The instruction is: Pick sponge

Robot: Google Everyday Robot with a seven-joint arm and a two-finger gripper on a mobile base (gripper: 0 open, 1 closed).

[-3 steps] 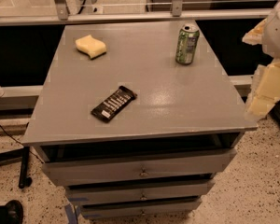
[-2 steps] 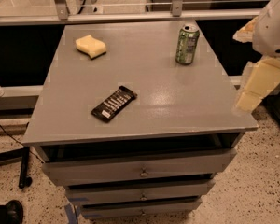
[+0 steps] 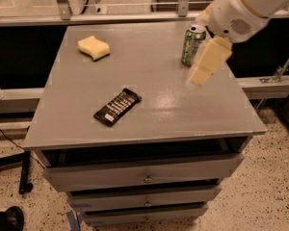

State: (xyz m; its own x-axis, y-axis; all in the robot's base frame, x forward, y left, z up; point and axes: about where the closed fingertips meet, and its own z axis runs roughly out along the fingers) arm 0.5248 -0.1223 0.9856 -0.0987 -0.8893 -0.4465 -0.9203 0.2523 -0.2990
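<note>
The sponge [image 3: 93, 47] is a small pale yellow foam block with a notched edge. It lies on the far left part of the grey cabinet top [image 3: 149, 81]. My gripper [image 3: 202, 73] hangs from the white arm over the right part of the top, just in front of the green can, far right of the sponge. It holds nothing.
A green soda can [image 3: 192, 44] stands at the far right, right behind the gripper. A black wrapped snack bar [image 3: 117, 106] lies near the front middle. The cabinet has drawers below. A metal rail runs behind the top.
The arm has swung in from the right edge, leftward and over the cabinet top, coming in front of the can. The sponge, bar and can have not moved.
</note>
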